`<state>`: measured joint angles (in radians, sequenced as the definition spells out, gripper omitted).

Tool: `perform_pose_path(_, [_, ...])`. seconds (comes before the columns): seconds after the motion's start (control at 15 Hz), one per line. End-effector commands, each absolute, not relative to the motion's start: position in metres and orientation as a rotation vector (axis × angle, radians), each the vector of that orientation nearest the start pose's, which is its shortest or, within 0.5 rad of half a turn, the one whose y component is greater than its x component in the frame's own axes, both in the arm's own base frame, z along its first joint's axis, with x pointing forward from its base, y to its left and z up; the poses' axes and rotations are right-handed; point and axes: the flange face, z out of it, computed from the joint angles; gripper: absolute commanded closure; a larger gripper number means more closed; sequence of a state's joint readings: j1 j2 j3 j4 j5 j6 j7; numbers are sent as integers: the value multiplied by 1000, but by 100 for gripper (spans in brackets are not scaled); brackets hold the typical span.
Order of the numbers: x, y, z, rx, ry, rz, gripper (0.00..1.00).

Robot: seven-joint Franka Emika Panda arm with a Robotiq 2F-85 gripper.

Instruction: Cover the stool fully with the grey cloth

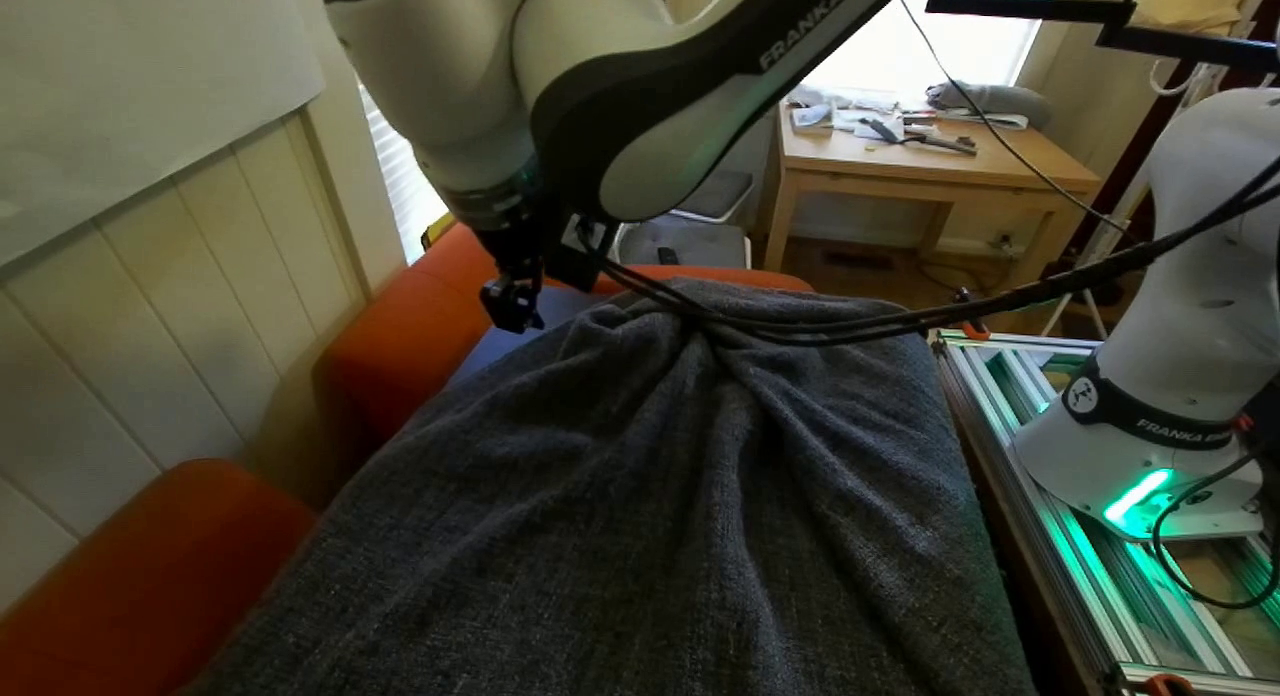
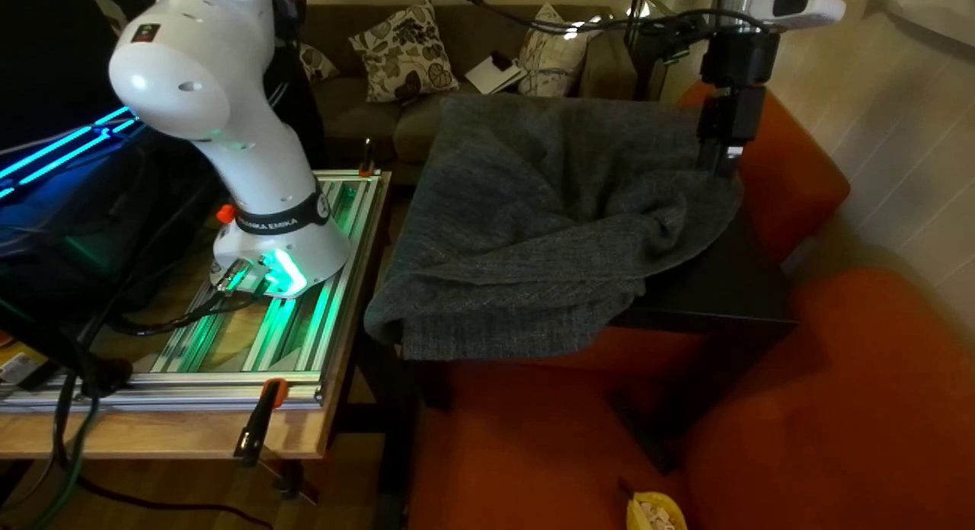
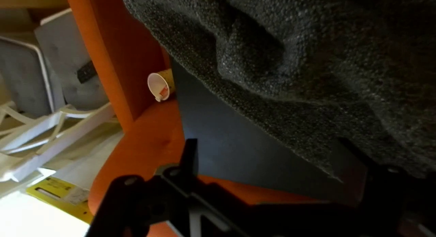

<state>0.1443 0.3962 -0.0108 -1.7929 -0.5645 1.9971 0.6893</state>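
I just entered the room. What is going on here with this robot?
A white-and-black robot arm is being used to cover a black flat-topped stool with a large charcoal-grey woven cloth. The cloth lies in folds over much of the top, but one corner is bare. The black two-fingered claw is open near the cloth's edge, gripping nothing.

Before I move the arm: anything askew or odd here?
Yes: the grey cloth lies askew and bunched, leaving a corner of the black stool bare when it should be covered. Also, a cup is on the orange seat, an odd spot; can't tell if tipped.
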Motion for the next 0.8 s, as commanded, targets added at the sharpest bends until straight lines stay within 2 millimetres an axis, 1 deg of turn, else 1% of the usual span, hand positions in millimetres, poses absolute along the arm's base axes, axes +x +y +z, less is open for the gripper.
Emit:
perform_pose_path(0.0, [668,23,305,2574,-552,-118,0])
perform_pose_path(0.07, [644,37,314,2573,-456,-46,0])
perform_pose_path(0.13, [650,31,309,2569,-470,-57,0])
perform_pose_path(0.2, [650,29,307,2567,-472,-60,0])
perform_pose_path(0.27, [650,30,307,2567,-469,-59,0])
perform_pose_path(0.33, [651,36,307,2616,-436,-79,0])
perform_pose_path(0.4, [655,28,301,2626,-473,-89,0])
perform_pose_path(0.73, [665,-39,254,2717,-646,-303,0])
